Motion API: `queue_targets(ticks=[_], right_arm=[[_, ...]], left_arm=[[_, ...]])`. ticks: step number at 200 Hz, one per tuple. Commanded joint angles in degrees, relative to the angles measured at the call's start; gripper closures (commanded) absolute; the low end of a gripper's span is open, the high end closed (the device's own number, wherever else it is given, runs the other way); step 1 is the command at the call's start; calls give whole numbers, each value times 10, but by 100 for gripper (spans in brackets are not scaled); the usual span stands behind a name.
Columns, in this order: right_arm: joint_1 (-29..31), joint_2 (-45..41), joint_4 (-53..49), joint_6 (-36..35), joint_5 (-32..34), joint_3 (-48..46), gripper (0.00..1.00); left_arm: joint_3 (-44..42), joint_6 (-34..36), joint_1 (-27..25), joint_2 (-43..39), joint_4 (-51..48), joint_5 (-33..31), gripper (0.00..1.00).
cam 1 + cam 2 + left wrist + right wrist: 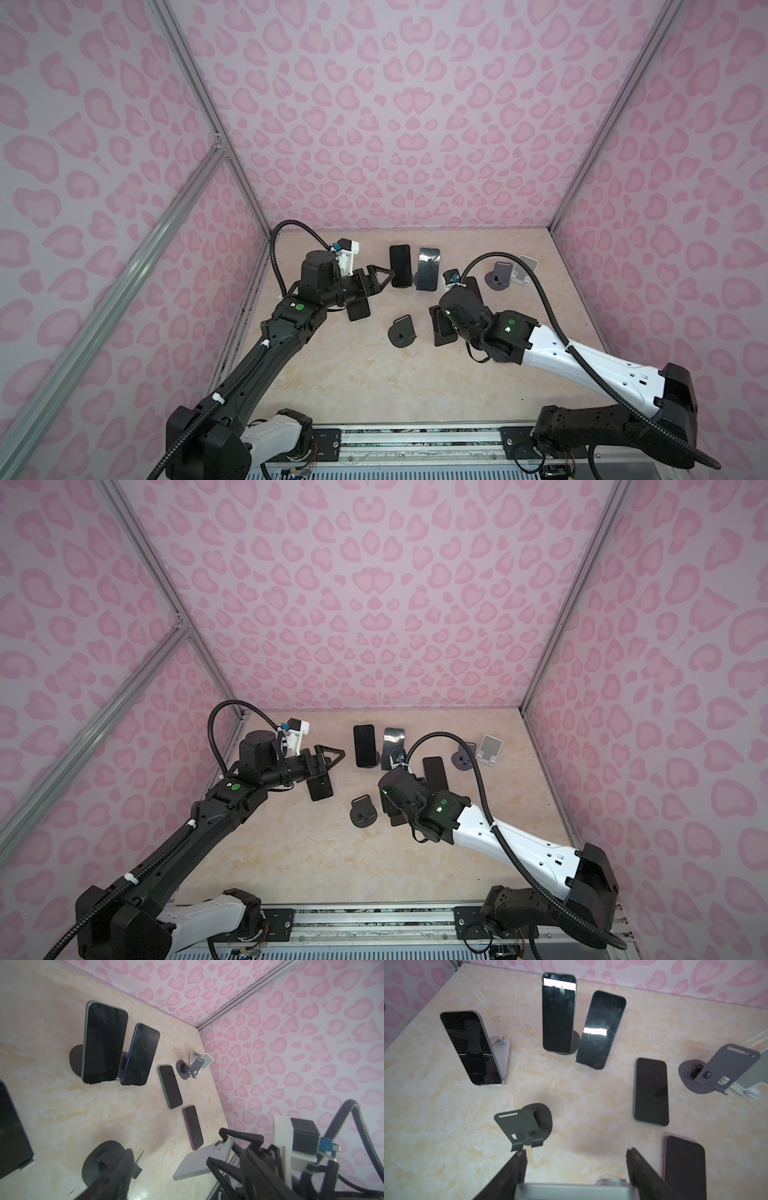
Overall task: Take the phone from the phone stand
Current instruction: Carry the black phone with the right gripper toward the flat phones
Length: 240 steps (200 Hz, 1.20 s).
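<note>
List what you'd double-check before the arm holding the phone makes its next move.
1. Grip: right claw shut on the silver phone: ok.
2. Phone off the stand: the empty dark stand sits apart from it: ok.
3. Bare table ahead for setting it down: ok.
4. Clearance from the purple phone lying flat, close beside that claw: cannot tell.
5. Left claw out of the way, apart, holding nothing: ok.

No legible text anywhere, faint marks on base plate [328,446] perhaps lettering
</note>
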Motion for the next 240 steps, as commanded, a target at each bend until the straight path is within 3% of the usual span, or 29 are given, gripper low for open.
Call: queue_targets(ticks=[1,53,168,240], right_arm=[[-18,-24,-17,35,-18,-30,42],[-91,-49,-38,52,-111,-87,43],[-150,23,-85,7,-145,-77,44],[-188,66,-57,-20,-170,-76,45]], left_arm=[[6,-3,-1,0,19,6,17],[7,-9,-1,3,20,13,17],[5,-15,-1,2,23,13,17],[4,-16,-1,3,25,15,17]])
